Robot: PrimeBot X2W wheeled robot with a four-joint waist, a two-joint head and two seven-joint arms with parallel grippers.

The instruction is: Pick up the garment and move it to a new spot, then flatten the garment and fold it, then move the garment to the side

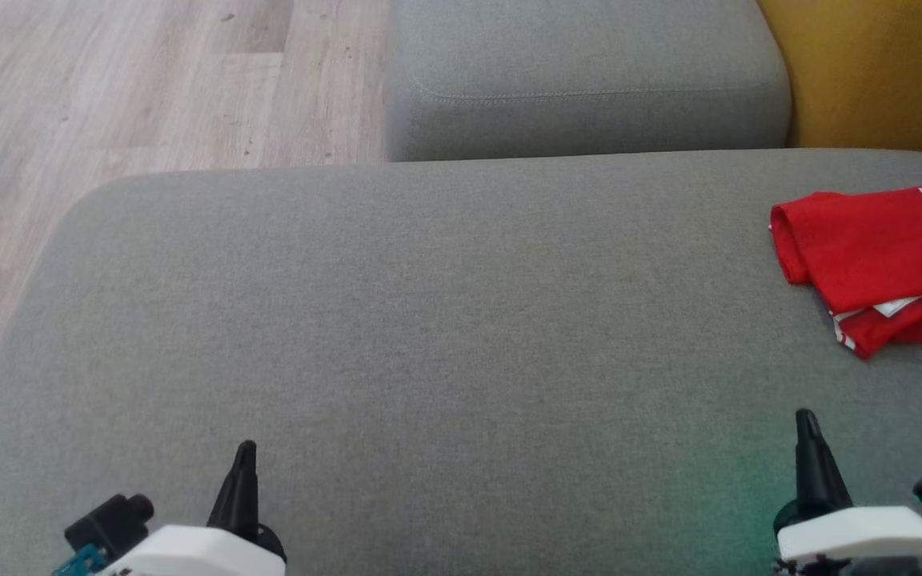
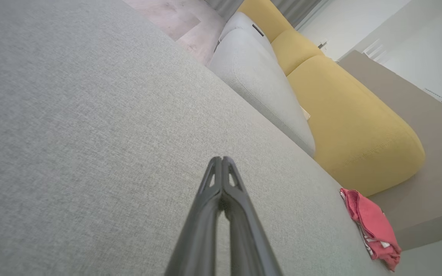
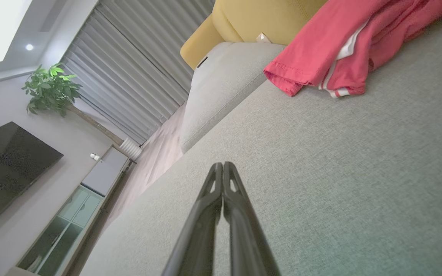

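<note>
- Since the garment (image 1: 877,264) lies in a compact folded stack at the right edge of the grey seat (image 1: 429,320), well apart from both grippers, the task reads as at or near its end. The folding and the move to the side appear done.
- Left gripper (image 1: 246,450): fingers pressed together with nothing between them, poised at the near left over bare upholstery.
- Right gripper (image 1: 807,420): likewise closed and empty, at the near right. The garment lies farther off and slightly to its right, not touching.
- Next move, as a judgement: if the placement is accepted, none beyond keeping both arms clear. If the stack needs shifting, the right gripper is the nearer one. It would have to open, reach far and right, and pinch through all layers at the folded edge so the stack does not unfold.
- Garment: thin, limp red jersey-type knit with white trim at the hems. Part of a dark-and-white number shows at its right. The left edge is a rounded fold, and the near corner shows loose layered hems. Expect layers to slip over one another.
- Seat: matte, coarsely woven grey fabric with a broad flat top and rounded corners. It is likely to resist dragging.
- Surroundings: a second grey cushion (image 1: 581,80) beyond the far edge, a yellow cushion (image 1: 885,72) at the far right, and a pale wood-look floor (image 1: 109,96) at the far left.
</note>
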